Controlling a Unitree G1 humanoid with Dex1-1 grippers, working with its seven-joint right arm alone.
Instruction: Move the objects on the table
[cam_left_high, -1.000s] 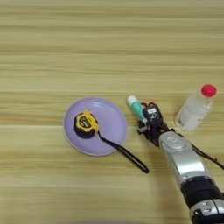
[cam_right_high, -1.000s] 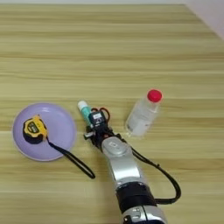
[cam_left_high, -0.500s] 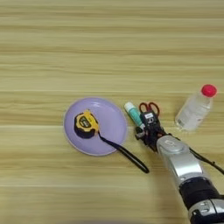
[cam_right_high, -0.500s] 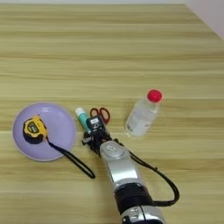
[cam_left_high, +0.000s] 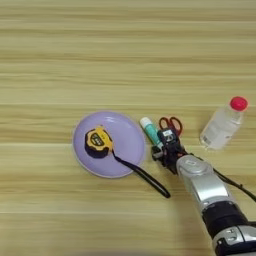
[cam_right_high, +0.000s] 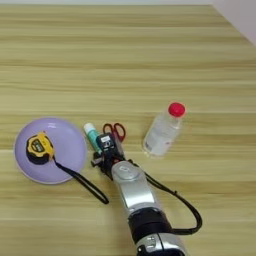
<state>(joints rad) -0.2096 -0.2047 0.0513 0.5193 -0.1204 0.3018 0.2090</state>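
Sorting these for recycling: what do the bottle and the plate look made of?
The bottle looks like clear, thin plastic, since the wood shows through its body; its red cap looks like opaque plastic. The plate is smooth, matte lilac, probably plastic, though glazed ceramic cannot be ruled out.

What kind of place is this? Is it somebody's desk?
Probably a workbench or test table for a robot, not a tidy desk. A wide wooden table holds odd bits: a yellow tape measure on a purple plate, red-handled scissors, a glue stick and a red-capped bottle.
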